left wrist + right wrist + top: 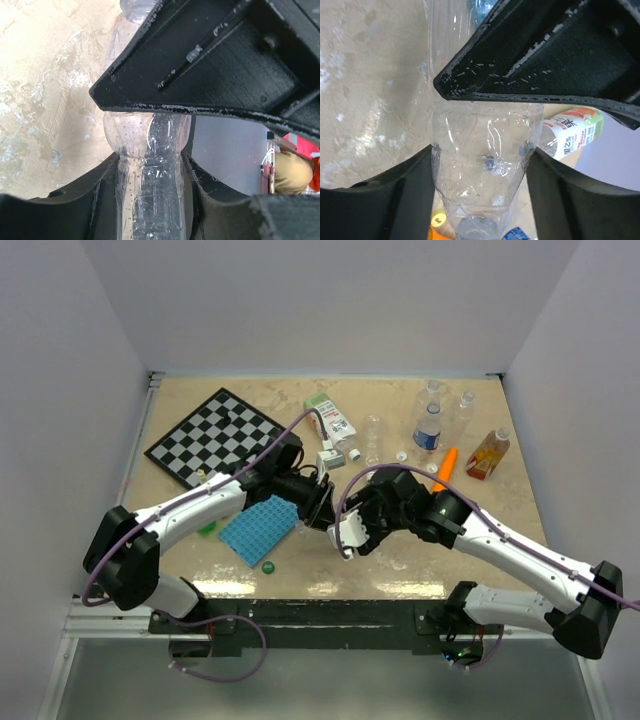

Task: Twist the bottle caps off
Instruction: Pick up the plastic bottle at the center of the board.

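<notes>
**Gripping one clear bottle as the right gripper opens, just behind the middle of the front edge**

You have both arms folded inward so that their grippers meet over the worktop, close to the middle of the front edge. Your left gripper (150,162) is clenched on the clear bottle (145,132). Both fingers press on its thin wall, which looks like an anchoring hold meant to stop the body turning. Your right gripper (481,160) is opening around the same bottle, its fingers on either side. I judge this to be the hand meant for the twisting, yet here it sits around the body, not on a cap.

The cap of this bottle does not show plainly in any view, so you cannot tell whether it is on or off. In each wrist view a black bar crosses the bottle beyond the fingers. It is probably the other gripper, which suggests how crowded the two are.

One green cap (268,566) lies loose near the front edge, left of centre, just beside the blue mat (258,530). More bottles stand toward the back right corner, among them a blue-labelled bottle (428,432). They are well apart from the arms, and their caps are too small to judge.

Watch the squeeze, because a wall this thin may buckle under the grip.
</notes>
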`<state>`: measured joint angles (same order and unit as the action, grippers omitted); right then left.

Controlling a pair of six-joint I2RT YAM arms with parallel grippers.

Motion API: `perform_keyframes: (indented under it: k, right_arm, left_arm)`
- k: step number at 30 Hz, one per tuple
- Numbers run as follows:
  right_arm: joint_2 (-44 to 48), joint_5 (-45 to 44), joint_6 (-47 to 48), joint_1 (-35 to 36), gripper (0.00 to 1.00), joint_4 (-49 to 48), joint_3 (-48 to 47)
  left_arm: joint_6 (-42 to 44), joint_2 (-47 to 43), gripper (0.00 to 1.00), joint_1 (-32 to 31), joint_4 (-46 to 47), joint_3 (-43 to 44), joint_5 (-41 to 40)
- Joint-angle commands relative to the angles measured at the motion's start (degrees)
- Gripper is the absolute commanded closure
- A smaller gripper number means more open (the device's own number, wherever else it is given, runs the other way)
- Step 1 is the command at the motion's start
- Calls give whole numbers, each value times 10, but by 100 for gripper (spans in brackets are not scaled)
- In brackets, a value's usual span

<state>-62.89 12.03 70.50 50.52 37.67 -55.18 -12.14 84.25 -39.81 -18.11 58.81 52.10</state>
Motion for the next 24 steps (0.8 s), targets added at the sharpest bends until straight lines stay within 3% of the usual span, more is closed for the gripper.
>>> perform_keyframes:
  k: [1, 2, 4, 11, 16, 18, 21, 24]
  right_arm:
    - [40, 33, -98, -16, 30, -59, -30]
    - [44, 55, -106, -32, 25, -49, -40]
    - [60, 102, -109, -72, 3, -28, -62]
    - [127, 134, -173, -180, 2, -41, -91]
    - [108, 83, -366, -206, 2, -122, -84]
    - [82, 139, -398, -208, 2, -99, -100]
    - [57, 304, -397, -210, 2, -69, -121]
    - [46, 380, -372, -211, 2, -59, -137]
  left_arm:
    - [51, -31, 99, -2, -19, 3, -56]
    - [63, -49, 99, -2, -18, -1, -77]
    - [86, -88, 99, -3, -5, -18, -126]
    - [185, -206, 100, -26, 46, -96, -290]
    - [231, -235, 100, -44, 62, -116, -362]
    - [244, -248, 100, -52, 81, -128, -388]
    - [243, -269, 100, -54, 109, -156, -389]
    - [239, -291, 100, -55, 119, -181, -394]
